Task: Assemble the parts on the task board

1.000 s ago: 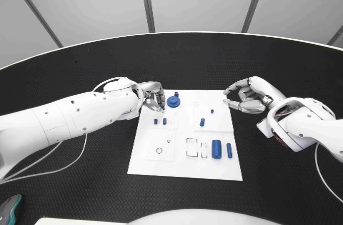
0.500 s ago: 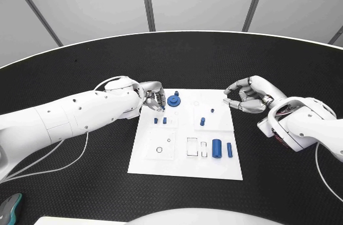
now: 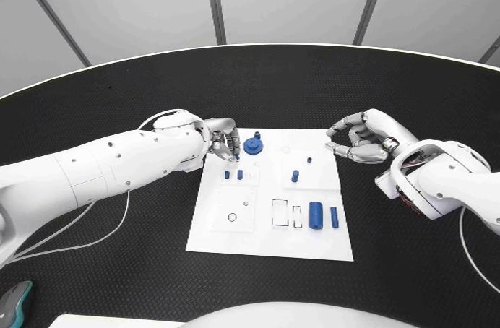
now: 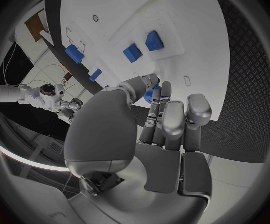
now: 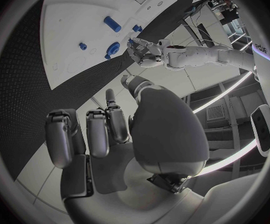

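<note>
The white task board [image 3: 266, 234] lies mid-table. At its far left corner stands a round blue part [image 3: 254, 149]. My left hand [image 3: 222, 144] hovers beside it, thumb and fingers [image 4: 172, 109] drawn close together. A bit of blue [image 4: 152, 93] shows between them; I cannot tell whether it is held or lies behind. Just this side of the fingertips stand two small blue parts [image 3: 228, 175] [image 3: 240, 174], also visible from the left wrist [image 4: 132, 52] [image 4: 154, 40]. My right hand [image 3: 360, 141] hangs off the board's far right corner, fingers [image 5: 97, 134] curled in, holding nothing.
More blue parts sit on the board: a short peg [image 3: 295, 175], a tiny one [image 3: 309, 160], a thick cylinder [image 3: 315, 217] and a thinner one [image 3: 334, 217]. Rectangular slots [image 3: 281, 214] and round holes [image 3: 231, 216] mark the near half. Black table [image 3: 125, 270] surrounds the board.
My left hand has hardly moved. The right hand and the parts have not moved.
</note>
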Tool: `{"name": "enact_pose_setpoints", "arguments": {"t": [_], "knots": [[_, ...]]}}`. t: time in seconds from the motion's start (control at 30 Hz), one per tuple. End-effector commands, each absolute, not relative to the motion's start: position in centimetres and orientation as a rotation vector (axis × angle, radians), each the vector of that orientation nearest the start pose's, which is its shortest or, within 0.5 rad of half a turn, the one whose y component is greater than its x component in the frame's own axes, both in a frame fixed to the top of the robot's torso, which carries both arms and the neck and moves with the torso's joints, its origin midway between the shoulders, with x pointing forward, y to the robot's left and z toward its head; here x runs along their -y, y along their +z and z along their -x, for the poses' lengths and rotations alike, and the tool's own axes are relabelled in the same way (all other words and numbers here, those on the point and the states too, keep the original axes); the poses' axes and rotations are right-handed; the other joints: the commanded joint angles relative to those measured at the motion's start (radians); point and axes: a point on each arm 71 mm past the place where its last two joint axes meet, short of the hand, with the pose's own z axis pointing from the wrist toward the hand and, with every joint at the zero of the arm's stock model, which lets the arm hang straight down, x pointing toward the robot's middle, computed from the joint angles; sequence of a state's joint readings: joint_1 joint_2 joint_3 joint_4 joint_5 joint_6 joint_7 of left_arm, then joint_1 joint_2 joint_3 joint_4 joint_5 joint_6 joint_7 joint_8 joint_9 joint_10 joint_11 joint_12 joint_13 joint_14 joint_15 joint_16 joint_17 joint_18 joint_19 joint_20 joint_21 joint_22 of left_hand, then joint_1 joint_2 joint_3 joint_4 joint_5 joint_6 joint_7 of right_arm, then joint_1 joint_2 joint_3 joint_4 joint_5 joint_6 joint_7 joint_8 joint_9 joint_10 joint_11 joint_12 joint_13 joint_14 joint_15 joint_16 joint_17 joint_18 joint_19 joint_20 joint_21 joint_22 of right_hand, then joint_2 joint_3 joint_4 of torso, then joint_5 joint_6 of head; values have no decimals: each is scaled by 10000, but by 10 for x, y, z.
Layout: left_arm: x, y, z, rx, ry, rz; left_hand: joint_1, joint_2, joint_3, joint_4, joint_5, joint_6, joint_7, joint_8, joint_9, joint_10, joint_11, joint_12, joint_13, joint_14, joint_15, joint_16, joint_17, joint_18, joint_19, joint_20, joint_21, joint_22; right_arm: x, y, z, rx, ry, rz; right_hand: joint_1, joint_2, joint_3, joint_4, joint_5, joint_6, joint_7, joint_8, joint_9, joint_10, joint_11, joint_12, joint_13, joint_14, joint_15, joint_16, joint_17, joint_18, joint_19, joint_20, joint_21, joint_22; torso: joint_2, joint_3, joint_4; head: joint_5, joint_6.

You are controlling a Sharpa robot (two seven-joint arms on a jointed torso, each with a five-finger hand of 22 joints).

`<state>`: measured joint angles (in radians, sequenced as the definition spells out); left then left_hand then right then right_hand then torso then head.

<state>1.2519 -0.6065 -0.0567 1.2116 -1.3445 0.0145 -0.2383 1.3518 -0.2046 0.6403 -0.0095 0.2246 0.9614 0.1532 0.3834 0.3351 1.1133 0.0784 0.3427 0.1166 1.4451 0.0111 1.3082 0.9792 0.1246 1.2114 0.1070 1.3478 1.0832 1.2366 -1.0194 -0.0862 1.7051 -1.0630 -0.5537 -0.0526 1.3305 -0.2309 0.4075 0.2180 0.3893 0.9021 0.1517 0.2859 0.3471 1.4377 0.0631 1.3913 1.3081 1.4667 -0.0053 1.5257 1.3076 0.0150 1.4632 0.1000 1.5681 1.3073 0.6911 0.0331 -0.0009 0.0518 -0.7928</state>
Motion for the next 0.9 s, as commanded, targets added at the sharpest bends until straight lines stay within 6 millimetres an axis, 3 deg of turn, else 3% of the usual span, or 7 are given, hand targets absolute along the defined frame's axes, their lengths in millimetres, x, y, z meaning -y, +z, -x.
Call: {"name": "enact_pose_setpoints", "arguments": {"t": [0.03, 0.9], "knots": [[-174, -206, -543, -20094, -4611, -967, -112, 21, -24, 28, -28, 68, -22, -11, 13, 74, 22, -54, 12, 19, -52, 39, -12, -137, 44, -23, 24, -9, 243, -161, -454, -15527, 8125, -2881, 84, -18, 44, 14, 24, 46, -31, 37, -17, 36, -10, 42, 1051, 803, -59, -38, 1599, -150, 1076, -65, 27, 2635, -7, -2, 0, 11, -7], [-173, -208, -541, -20344, -4586, -1104, -117, 29, -31, 30, -31, 76, -23, -23, 14, 88, 21, -75, 12, 17, -52, 41, -25, -128, 13, -26, 6, -47, 243, -161, -453, -15530, 8125, -2884, 84, -18, 44, 14, 24, 46, -31, 37, -17, 36, -10, 42, 1051, 803, -59, -38, 1599, -150, 1076, -65, 27, 2635, -17, 1, 1, 11, -71]]}}
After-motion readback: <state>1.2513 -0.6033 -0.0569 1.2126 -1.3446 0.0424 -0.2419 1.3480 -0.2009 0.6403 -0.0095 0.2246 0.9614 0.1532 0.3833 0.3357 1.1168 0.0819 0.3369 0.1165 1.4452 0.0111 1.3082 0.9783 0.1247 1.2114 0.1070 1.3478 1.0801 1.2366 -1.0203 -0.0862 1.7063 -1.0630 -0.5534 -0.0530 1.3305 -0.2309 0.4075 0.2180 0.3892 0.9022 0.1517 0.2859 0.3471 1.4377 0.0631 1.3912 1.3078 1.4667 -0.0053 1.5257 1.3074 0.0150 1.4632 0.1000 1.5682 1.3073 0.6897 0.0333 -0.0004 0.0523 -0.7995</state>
